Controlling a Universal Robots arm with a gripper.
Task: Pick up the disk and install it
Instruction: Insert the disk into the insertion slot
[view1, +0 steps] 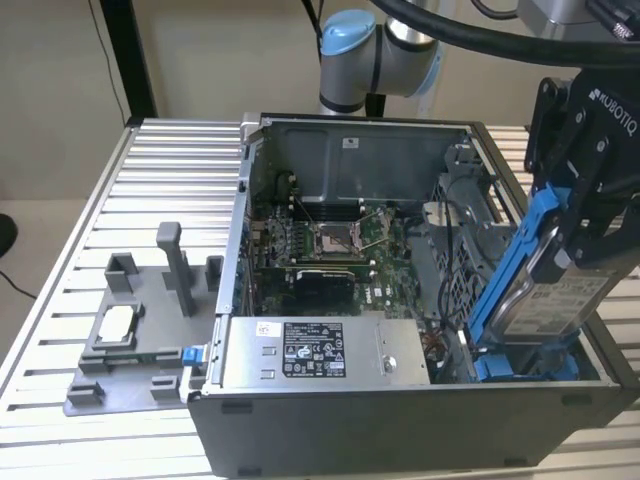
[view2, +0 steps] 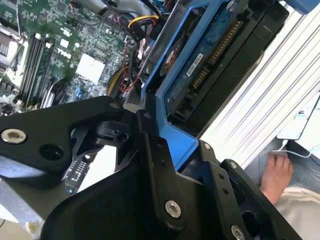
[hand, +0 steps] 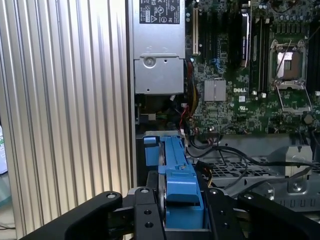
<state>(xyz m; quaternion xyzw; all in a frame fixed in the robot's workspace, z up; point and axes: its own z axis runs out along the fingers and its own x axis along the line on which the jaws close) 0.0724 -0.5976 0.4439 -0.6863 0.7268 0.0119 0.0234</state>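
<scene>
As the disk (view1: 565, 305) hangs tilted with its lower end at the drive bay (view1: 530, 368), in the computer case (view1: 400, 425) corner on the exterior view's right, this reads as the insertion step. To do it well: keep carrier rails square to the bay, go in straight, no forcing, stay clear of the cables (hand: 225, 150). Claw (view1: 583, 240) is clamped narrow on the disk's upper end; in the first wrist view the blue frame sits between its fingers (hand: 145, 215). Power supply (view1: 320, 350) lies near the bay.
</scene>
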